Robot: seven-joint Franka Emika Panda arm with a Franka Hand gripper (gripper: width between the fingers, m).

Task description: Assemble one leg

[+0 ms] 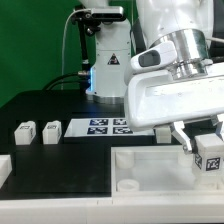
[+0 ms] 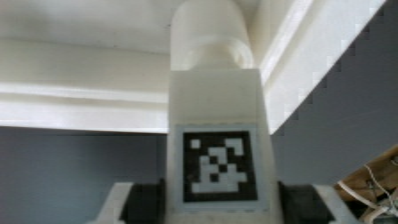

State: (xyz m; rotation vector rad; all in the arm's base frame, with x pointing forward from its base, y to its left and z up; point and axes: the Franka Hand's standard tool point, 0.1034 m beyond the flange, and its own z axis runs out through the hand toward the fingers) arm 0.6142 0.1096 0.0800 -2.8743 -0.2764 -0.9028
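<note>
Step in hand, by judgement: transfer of one leg to its mount.

Small white cube-like plastic leg with black-and-white marker tag, clamped between the jaws of the two-finger gripper. Held at the exterior view's right, over the near right of the large flat white rimmed panel. Contact with the panel not discernible.

In wrist view, tag face toward camera and round end pointing away.

Next, presumably: open jaws, let go of leg.
</note>
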